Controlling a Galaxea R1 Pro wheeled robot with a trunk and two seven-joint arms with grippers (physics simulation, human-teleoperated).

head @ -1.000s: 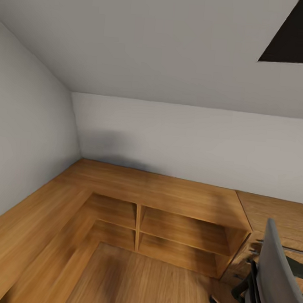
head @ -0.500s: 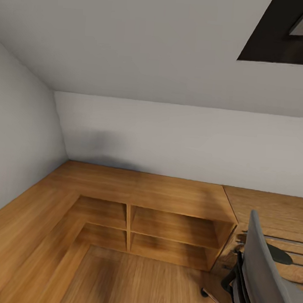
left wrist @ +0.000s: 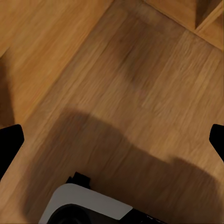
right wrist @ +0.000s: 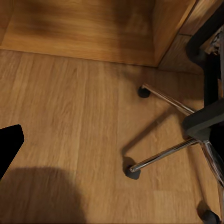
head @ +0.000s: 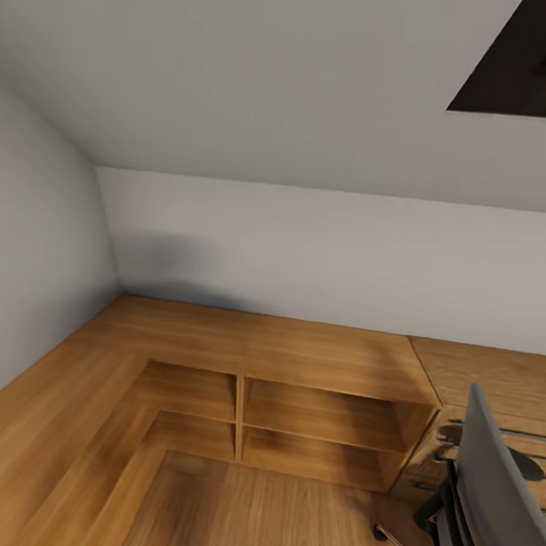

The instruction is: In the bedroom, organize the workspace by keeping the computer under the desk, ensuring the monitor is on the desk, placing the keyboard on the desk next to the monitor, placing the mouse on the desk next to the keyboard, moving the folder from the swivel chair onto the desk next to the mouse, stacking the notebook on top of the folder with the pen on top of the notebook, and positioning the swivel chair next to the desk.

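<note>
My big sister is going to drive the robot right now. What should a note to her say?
Left gripper: jaws wide open, empty, hanging over the wood floor.
Right gripper: one black fingertip shows at the picture's edge; cannot tell if the jaws are open; nothing seen in them.
The swivel chair is at the head view's lower right, its chrome base in front of the right wrist camera, beside the low oak shelving.
The shelving's open compartments look empty.
Done: nothing can be confirmed from here.
Left: find the desk and the other things; every step still needs checking.
</note>
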